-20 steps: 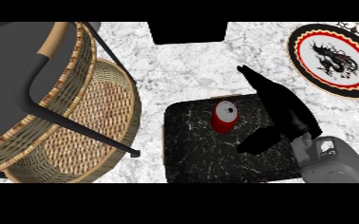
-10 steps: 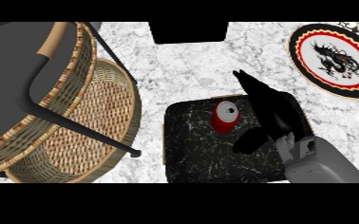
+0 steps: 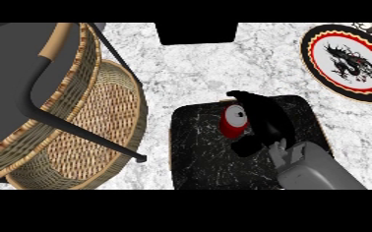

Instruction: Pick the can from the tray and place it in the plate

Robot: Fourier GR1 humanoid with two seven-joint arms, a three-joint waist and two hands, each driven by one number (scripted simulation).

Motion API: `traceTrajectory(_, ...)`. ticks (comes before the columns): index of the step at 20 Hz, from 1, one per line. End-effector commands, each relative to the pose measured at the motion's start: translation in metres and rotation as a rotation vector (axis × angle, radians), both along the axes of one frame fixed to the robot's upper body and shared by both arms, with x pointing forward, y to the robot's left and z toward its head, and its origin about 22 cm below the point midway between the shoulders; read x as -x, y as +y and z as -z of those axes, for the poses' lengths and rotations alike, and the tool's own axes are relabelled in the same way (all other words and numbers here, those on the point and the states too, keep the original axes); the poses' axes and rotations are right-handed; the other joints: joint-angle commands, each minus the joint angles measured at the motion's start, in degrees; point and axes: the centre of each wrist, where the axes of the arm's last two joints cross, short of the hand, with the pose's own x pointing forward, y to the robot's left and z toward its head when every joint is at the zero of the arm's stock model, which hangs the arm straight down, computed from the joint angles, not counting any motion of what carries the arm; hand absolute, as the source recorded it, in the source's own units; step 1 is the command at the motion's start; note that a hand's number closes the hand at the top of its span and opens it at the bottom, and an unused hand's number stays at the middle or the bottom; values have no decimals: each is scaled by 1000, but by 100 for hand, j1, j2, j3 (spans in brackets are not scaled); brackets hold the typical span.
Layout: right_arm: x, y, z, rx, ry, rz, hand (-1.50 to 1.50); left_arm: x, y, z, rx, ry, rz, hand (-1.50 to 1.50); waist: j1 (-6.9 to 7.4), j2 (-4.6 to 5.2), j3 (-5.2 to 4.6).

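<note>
Basket [image 3: 87, 128]: woven wicker, rough. Counter [image 3: 196, 69]: polished pale marble. Tray [image 3: 196, 152]: dark stone-like finish (scratched); can [image 3: 234, 122] glossy.

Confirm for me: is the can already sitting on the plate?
No, the can stands on the dark tray beside the right hand, apart from the plate.

A red can [image 3: 234, 121] with a white-grey top is seen on a black tray [image 3: 205, 150] veined with fine white marbling, at lower centre of the frame. At the upper right, a plate [image 3: 341, 60] is ringed in black, yellow and red, with a black dragon figure drawn on its white middle. A tan woven basket [image 3: 87, 123] with a dark grey handle fills the left, upon a white counter [image 3: 196, 69] mottled with grey.
</note>
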Motion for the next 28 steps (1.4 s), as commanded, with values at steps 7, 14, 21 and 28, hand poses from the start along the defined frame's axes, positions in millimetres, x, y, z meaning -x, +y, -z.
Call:
traceTrajectory(7,-5,0,6,98,-53,-73,150,17,-62,62,244,236,122,0,-71,101,-254)
traceTrajectory(14,-20,8,15,111,-131,109,150,10,-66,60,231,206,89,0,-131,163,-255)
traceTrajectory(21,-55,17,-23,5,-467,359,150,14,-60,57,234,205,102,0,-28,155,-253)
traceTrajectory(28,-69,16,-43,-80,-709,537,150,19,-58,64,251,220,90,0,-120,124,-258)
